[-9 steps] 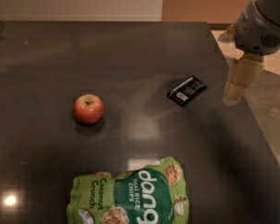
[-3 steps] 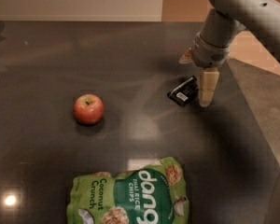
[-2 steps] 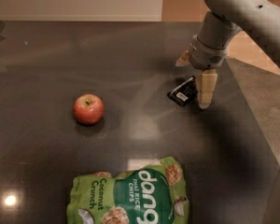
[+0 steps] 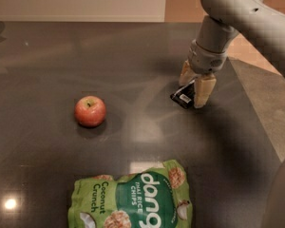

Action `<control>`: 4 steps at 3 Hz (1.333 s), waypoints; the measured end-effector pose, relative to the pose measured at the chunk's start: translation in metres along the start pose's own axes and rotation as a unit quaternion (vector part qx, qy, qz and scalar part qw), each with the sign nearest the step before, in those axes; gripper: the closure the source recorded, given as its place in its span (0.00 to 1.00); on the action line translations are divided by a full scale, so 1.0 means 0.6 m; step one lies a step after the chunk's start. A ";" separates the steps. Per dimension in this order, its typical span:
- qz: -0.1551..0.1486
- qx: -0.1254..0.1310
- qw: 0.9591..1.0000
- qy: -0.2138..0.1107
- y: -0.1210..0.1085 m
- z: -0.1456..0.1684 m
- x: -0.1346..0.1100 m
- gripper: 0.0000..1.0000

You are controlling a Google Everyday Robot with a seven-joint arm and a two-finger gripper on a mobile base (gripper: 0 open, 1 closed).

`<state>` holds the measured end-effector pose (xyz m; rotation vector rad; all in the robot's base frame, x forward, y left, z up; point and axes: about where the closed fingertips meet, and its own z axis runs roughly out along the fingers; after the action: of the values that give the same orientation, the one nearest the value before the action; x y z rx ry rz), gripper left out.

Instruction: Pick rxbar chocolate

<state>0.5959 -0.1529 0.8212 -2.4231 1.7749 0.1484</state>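
The rxbar chocolate (image 4: 183, 98) is a small flat black bar with a white label patch, lying on the dark table (image 4: 133, 56) right of centre. My gripper (image 4: 195, 83) has come down over it from above, with the arm reaching in from the upper right. Its two tan fingers (image 4: 204, 90) stand apart, one on each side of the bar's right end. The fingers hide the right part of the bar. The bar still rests on the table.
A red apple (image 4: 90, 111) sits left of centre. A large green chips bag (image 4: 133, 201) lies at the front. The table's right edge (image 4: 256, 103) runs diagonally just right of the gripper, with a grey floor beyond.
The gripper has moved from the table's right edge leftward and down onto the bar, and in the last second has settled a little further over it. The bar, apple and bag have not moved.
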 end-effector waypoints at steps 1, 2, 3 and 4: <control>-0.001 -0.002 1.000 0.001 0.000 -0.004 0.000 0.64; -0.001 -0.002 1.000 0.001 0.000 -0.008 -0.001 0.88; 0.016 0.015 1.000 -0.010 0.001 -0.044 0.005 1.00; 0.028 0.031 0.999 -0.029 0.001 -0.090 -0.001 1.00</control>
<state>0.5951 -0.1618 0.8743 -2.3037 1.7954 0.1648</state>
